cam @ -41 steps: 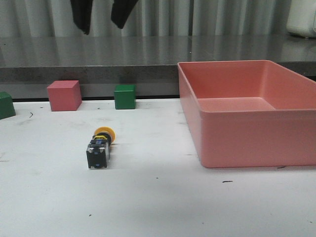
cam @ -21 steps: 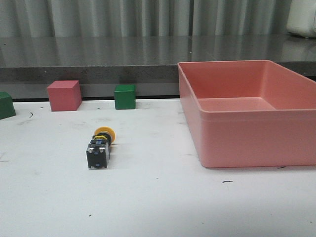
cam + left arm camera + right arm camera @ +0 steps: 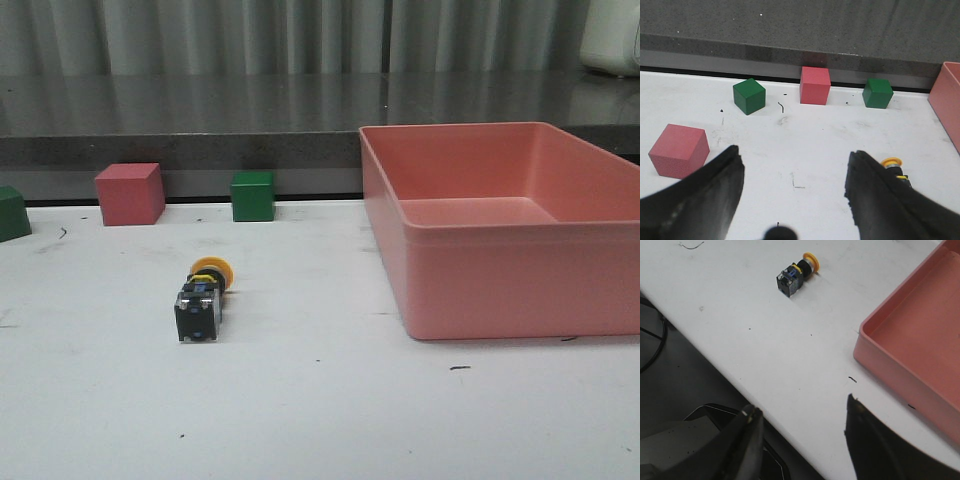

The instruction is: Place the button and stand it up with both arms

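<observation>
The button [image 3: 203, 297] lies on its side on the white table, yellow cap toward the back and dark blocky base toward the front. Neither arm shows in the front view. In the left wrist view my left gripper [image 3: 796, 152] hangs open above bare table, and the button's yellow cap [image 3: 891, 162] peeks out behind one finger [image 3: 875, 200]. In the right wrist view my right gripper [image 3: 802, 405] is open over the table's near edge, far from the button [image 3: 796, 275]. Nothing is between either pair of fingers.
A large pink bin [image 3: 510, 285] stands to the right of the button. Along the back edge sit a pink cube [image 3: 130, 193], a green cube [image 3: 252, 196] and another green cube [image 3: 12, 212] at the far left. Another pink cube [image 3: 679, 150] lies nearer my left gripper.
A few seconds ago two dark fingers hung at the top of the front view; they have gone up out of sight. The button has not moved.
</observation>
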You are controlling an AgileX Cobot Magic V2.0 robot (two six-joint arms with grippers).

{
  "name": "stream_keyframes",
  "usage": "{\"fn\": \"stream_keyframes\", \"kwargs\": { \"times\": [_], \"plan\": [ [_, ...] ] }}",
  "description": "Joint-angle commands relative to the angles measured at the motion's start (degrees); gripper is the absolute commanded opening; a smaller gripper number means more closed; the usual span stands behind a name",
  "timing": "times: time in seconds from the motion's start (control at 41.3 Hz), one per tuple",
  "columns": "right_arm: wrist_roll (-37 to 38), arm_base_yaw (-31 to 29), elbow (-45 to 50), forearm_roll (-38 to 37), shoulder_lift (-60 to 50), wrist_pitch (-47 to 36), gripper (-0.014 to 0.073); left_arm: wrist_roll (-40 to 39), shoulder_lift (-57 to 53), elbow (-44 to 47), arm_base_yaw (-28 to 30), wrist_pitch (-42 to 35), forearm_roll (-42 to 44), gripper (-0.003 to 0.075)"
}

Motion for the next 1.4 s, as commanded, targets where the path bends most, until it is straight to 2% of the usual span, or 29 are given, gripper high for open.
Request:
{"fn": "stream_keyframes", "kwargs": {
  "times": [0.0,0.363,0.532,0.774,0.847,0.943,1.04,1.379],
  "plan": [
    [-0.83,-0.29,0.81,0.26,-4.85,-3.41,0.0405,0.03,0.67,-1.77,0.00,-4.74,-0.61,0.0438],
    [-0.83,-0.29,5.00,0.26,-16.93,-2.61,0.0403,0.03,0.67,-1.77,0.00,-4.74,-0.61,0.0438],
    [-0.83,-0.29,5.00,0.20,-17.30,-2.61,0.0403,0.03,0.67,-1.77,0.00,-7.59,-0.61,0.0438],
    [-0.83,-0.29,5.00,0.20,-17.30,-2.61,0.0403,0.17,0.67,-3.02,0.00,-7.05,-0.46,0.0445],
    [-0.83,-0.29,5.00,0.20,-17.30,-2.61,0.0403,2.42,1.00,-4.87,0.00,-5.79,-0.46,0.0468],
    [-0.83,-0.29,5.00,0.20,-17.30,-2.61,0.0403,3.34,2.27,-7.74,-0.27,-3.33,-0.58,0.0545],
    [-0.83,-0.29,5.00,0.20,-17.30,-2.61,0.0403,3.34,4.49,-10.19,-2.07,-0.34,-0.68,0.0583],
    [-0.83,-0.29,5.00,0.20,-17.30,-2.61,0.0403,3.34,15.13,-12.59,-15.25,2.12,-0.79,0.0585]
  ]
}}
